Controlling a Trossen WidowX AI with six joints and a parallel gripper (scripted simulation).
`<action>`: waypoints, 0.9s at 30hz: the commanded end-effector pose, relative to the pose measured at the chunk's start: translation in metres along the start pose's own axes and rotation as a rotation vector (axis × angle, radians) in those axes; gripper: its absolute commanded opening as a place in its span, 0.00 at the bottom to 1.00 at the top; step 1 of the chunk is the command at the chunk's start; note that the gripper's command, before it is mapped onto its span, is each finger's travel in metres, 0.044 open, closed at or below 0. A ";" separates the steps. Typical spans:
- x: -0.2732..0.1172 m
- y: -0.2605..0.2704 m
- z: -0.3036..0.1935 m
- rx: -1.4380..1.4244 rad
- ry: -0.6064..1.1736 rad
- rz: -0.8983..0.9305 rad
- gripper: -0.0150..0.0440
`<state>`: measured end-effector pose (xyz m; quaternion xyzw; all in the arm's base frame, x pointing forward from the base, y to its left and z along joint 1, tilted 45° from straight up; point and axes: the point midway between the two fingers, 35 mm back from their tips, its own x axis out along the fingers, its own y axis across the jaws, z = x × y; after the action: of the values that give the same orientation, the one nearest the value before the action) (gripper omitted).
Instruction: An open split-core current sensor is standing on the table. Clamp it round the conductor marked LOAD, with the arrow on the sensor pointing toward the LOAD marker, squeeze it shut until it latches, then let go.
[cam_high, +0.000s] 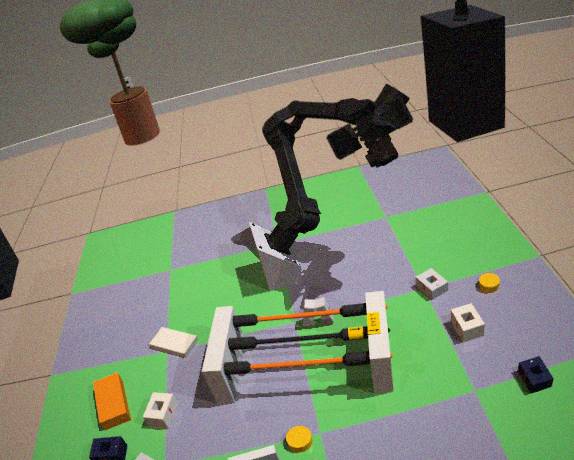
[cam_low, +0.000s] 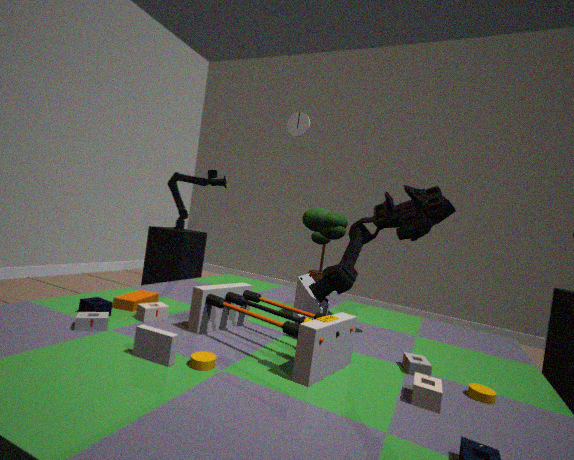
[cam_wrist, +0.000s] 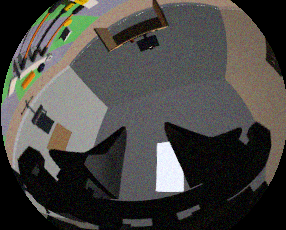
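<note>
A white rack (cam_high: 300, 345) holds three horizontal conductors. The middle one is black (cam_high: 295, 337) and carries a yellow LOAD marker (cam_high: 365, 327) at its right end; the outer two are orange. A small white and grey piece (cam_high: 314, 303), apparently the open sensor, stands just behind the rack beside the far orange conductor. My gripper (cam_high: 380, 152) is raised high in the air, far above and behind the rack. It is open and empty. It also shows in the exterior view (cam_low: 430, 212). In the wrist view the fingers stand apart with nothing between them.
White blocks with square holes (cam_high: 431, 282) (cam_high: 467, 321) (cam_high: 159, 410), dark blue blocks (cam_high: 535, 372), yellow discs (cam_high: 488, 281) (cam_high: 299, 437), an orange block (cam_high: 111, 400) and a white slab (cam_high: 173, 341) lie scattered on the mat. A dark pedestal (cam_high: 462, 70) stands at the back right.
</note>
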<state>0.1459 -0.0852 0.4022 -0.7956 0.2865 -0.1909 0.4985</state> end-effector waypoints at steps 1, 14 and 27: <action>0.001 -0.001 0.002 0.016 -0.005 -0.003 0.70; 0.051 -0.019 0.129 1.200 -0.443 0.046 1.00; 0.073 -0.002 0.192 1.943 -0.726 0.415 1.00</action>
<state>0.2814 -0.0155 0.3603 -0.2676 -0.0064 -0.1023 0.9581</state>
